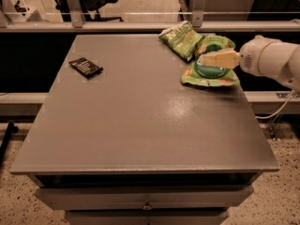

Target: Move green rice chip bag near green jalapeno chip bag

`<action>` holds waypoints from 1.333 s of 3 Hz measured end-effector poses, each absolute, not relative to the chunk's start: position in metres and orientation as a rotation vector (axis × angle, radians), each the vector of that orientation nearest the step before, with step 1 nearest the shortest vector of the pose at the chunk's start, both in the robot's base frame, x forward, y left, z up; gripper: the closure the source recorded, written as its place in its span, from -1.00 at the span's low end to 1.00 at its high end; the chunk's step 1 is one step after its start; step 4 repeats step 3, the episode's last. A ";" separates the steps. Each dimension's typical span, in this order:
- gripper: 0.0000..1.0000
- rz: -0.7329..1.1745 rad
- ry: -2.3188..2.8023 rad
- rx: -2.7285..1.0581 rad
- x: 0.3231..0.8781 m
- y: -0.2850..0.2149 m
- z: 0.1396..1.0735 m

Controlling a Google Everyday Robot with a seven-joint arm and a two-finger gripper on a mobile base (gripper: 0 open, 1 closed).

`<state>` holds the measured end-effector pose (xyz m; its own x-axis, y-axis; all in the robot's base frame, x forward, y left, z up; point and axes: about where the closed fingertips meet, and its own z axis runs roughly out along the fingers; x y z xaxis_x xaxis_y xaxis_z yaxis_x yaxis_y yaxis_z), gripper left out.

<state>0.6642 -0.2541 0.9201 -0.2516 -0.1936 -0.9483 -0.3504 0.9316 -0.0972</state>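
Table: grey top (140, 125) fills our view, with drawers (145, 198) beneath and a rail behind; we take the jalapeno bag, near the far right corner, as our landmark.
Packet: small and dark (86, 67), lying flat well to the left of the jalapeno bag and apart from everything else.
Jalapeno bag: dull green and crinkled (180, 37), lying at a slant near the table's far edge.
Rice bag: bright green (208, 74), lying on the table just right of and in front of the jalapeno bag; their near edges seem to touch.
Gripper: pale (211, 59), low over the rice bag's middle, just right of the jalapeno bag; we cannot tell how far open it is, but it does not have hold of the bag.
Arm: white (272, 60), coming in from the right of the jalapeno bag, past the table's edge.
Done: we judge the main move made, as the rice bag already lies beside the jalapeno bag.
Left: as we read it, only to draw the gripper clear.
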 end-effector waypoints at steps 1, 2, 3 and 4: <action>-1.00 0.212 1.764 -0.505 0.633 -0.260 0.951; -1.00 0.150 1.677 -0.681 0.577 -0.273 1.002; -1.00 0.113 1.552 -0.874 0.522 -0.264 1.053; -1.00 0.113 1.552 -0.874 0.522 -0.264 1.053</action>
